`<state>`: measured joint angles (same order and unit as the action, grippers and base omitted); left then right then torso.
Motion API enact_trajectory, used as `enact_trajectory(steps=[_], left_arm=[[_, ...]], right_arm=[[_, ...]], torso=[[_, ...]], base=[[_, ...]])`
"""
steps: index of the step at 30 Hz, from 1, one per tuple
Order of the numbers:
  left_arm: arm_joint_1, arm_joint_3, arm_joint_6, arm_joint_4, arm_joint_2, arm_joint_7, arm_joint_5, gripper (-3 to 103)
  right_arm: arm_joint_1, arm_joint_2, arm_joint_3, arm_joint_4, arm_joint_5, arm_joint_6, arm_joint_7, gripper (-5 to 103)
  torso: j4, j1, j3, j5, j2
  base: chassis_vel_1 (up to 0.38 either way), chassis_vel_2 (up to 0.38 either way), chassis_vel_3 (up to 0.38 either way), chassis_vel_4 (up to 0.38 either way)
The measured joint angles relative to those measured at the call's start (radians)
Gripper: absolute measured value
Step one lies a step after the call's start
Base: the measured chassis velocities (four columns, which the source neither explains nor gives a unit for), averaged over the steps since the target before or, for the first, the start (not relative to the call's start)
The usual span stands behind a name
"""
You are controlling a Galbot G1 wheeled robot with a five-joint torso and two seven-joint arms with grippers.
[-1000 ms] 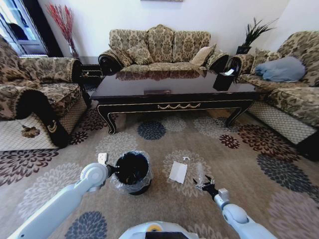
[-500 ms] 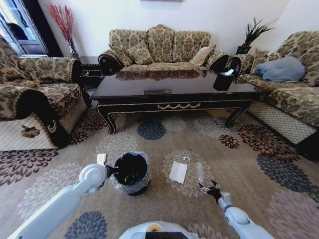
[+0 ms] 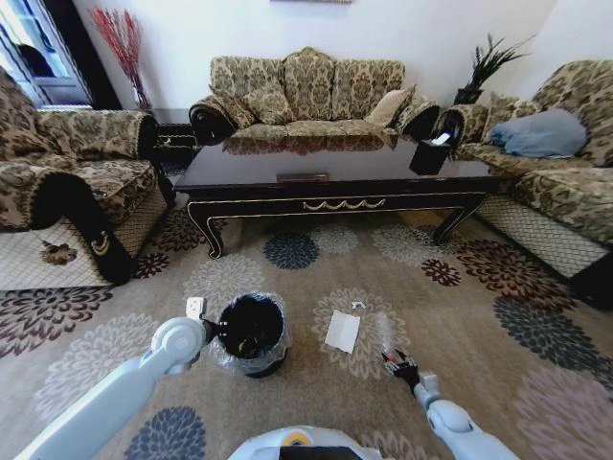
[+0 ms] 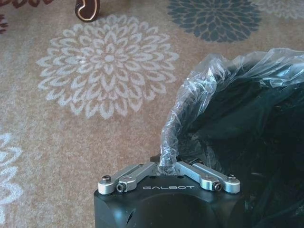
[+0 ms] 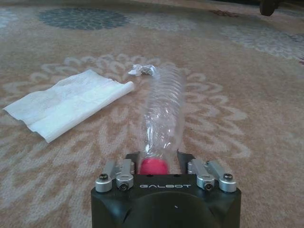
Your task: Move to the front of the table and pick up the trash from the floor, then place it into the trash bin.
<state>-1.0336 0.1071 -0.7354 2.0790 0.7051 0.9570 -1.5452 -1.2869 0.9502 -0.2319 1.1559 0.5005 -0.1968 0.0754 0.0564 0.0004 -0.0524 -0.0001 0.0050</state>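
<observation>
From the head view, the right claw [image 3: 400,363] sits low over the beige flower-patterned carpet floor [image 3: 316,287], at the near end of the small clear plastic bottle with a red cap [image 3: 387,337], whose long axis runs away from the robot toward the long glossy dark wooden tabletop [image 3: 326,163]; the flat white rectangular paper piece [image 3: 342,331] lies just beside it on the robot's left, with the small round black trash bin lined with a crinkled clear bag [image 3: 251,331] further left, the left claw [image 3: 213,331] at its rim. In the left wrist view, the left claw [image 4: 167,167] is pinched tight on a fold of the clear bag at the bin's edge [image 4: 199,90]. In the right wrist view, the bottle [image 5: 163,111] stretches straight out from the right claw [image 5: 154,164], red cap nearest and seated between the two fingers, which are still closing on it; the paper [image 5: 66,104] and a tiny pale scrap [image 5: 142,70] lie apart.
</observation>
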Motion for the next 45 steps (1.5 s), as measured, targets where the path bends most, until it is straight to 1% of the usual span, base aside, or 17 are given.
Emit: enact_trajectory(steps=[2, 4, 5, 7, 15, 21, 23, 24, 28, 31, 32, 34, 37, 38, 40, 42, 45], left_arm=[[0.000, 0.000, 0.000, 0.002, -0.001, 0.000, 0.000, 0], [0.000, 0.001, 0.000, 0.007, -0.006, 0.000, -0.002, 0], [0.000, 0.001, 0.000, 0.007, -0.006, 0.000, -0.002, 0], [-0.003, 0.005, 0.000, 0.008, -0.009, 0.000, -0.003, 0], [-0.011, 0.009, 0.000, 0.009, -0.010, 0.000, -0.001, 0], [0.001, -0.001, 0.000, 0.012, -0.008, 0.001, -0.001, 0], [0.017, -0.011, 0.000, 0.011, -0.008, 0.001, -0.003, 0], [0.017, -0.011, 0.000, 0.011, -0.008, 0.001, -0.003, 0], [0.061, -0.041, 0.000, 0.006, -0.009, 0.004, -0.016, 0], [0.085, -0.055, 0.000, 0.003, -0.008, 0.007, -0.024, 0], [0.104, -0.069, 0.000, -0.003, -0.006, 0.008, -0.029, 0], [0.113, -0.075, 0.000, -0.007, -0.005, 0.009, -0.029, 0], [0.155, -0.117, 0.000, -0.021, 0.006, 0.023, -0.034, 0], [0.155, -0.117, 0.000, -0.021, 0.006, 0.023, -0.034, 0], [0.190, -0.151, 0.000, -0.030, 0.024, 0.027, -0.037, 0], [0.206, -0.165, 0.000, -0.034, 0.031, 0.029, -0.038, 0], [0.246, -0.204, 0.000, -0.046, 0.052, 0.035, -0.038, 0]], right_arm=[[0.001, 0.000, 0.001, -0.001, -0.001, 0.000, 0.000, 44], [0.003, 0.000, 0.005, -0.002, -0.005, -0.001, 0.000, 33], [0.003, 0.000, 0.005, -0.002, -0.005, -0.001, 0.000, 33], [0.004, -0.001, 0.005, -0.005, -0.006, -0.002, 0.000, 28], [-0.008, -0.011, -0.001, 0.002, -0.009, -0.008, 0.003, 28], [-0.037, -0.025, -0.034, 0.057, 0.002, -0.011, 0.004, 28], [-0.063, -0.037, -0.059, 0.118, 0.018, -0.014, 0.004, 28], [-0.063, -0.037, -0.059, 0.118, 0.018, -0.014, 0.004, 28], [-0.121, -0.074, -0.102, 0.236, 0.019, -0.044, 0.006, 28], [-0.149, -0.090, -0.126, 0.292, 0.026, -0.052, 0.010, 28], [-0.170, -0.101, -0.147, 0.343, 0.043, -0.053, 0.010, 28], [-0.180, -0.106, -0.156, 0.368, 0.048, -0.053, 0.009, 28], [-0.217, -0.120, -0.188, 0.472, 0.052, -0.055, 0.001, 28], [-0.217, -0.120, -0.188, 0.472, 0.052, -0.055, 0.001, 28], [-0.254, -0.129, -0.212, 0.572, 0.053, -0.055, -0.003, 28], [-0.268, -0.132, -0.221, 0.609, 0.052, -0.054, -0.005, 28], [-0.307, -0.134, -0.243, 0.709, 0.053, -0.040, -0.014, 28]], torso=[[0.0000, 0.000, 0.000, 0.0001, 0.000], [0.0001, 0.000, 0.000, 0.0000, 0.000], [0.0001, 0.000, 0.000, 0.0000, 0.000], [-0.0001, 0.000, 0.000, 0.0001, 0.000], [0.0000, 0.000, 0.000, 0.0001, 0.000], [0.0000, 0.000, 0.000, 0.0001, 0.000], [0.0000, 0.000, 0.000, 0.0001, 0.000], [0.0000, 0.000, 0.000, 0.0001, 0.000], [-0.0001, 0.000, 0.000, 0.0000, 0.000], [0.0003, 0.000, 0.000, 0.0001, 0.000], [0.0000, 0.000, 0.000, 0.0001, 0.000], [0.0000, 0.000, 0.000, -0.0001, 0.000], [-0.0001, 0.000, 0.000, 0.0002, 0.000], [-0.0001, 0.000, 0.000, 0.0002, 0.000], [-0.0001, 0.000, 0.000, 0.0002, 0.000], [0.0000, 0.000, 0.000, 0.0000, 0.000], [0.0000, 0.000, 0.000, 0.0001, 0.000]], base=[[0.000, 0.000, 0.000, 0.000], [0.000, 0.000, 0.000, 0.000], [0.000, 0.000, 0.000, 0.000], [0.000, 0.000, 0.000, 0.000], [0.000, 0.000, 0.000, 0.000], [0.000, 0.000, 0.000, 0.000], [0.000, 0.000, 0.000, 0.000], [0.000, 0.000, 0.000, 0.000], [0.000, 0.000, 0.000, 0.000], [0.000, 0.000, 0.000, 0.000], [0.000, 0.000, 0.000, 0.000], [0.000, 0.000, 0.000, 0.000], [0.000, 0.000, 0.000, 0.000], [0.000, 0.000, 0.000, 0.000], [0.000, 0.000, 0.000, 0.000], [0.000, 0.000, 0.000, 0.000], [0.000, 0.000, 0.000, 0.000]])
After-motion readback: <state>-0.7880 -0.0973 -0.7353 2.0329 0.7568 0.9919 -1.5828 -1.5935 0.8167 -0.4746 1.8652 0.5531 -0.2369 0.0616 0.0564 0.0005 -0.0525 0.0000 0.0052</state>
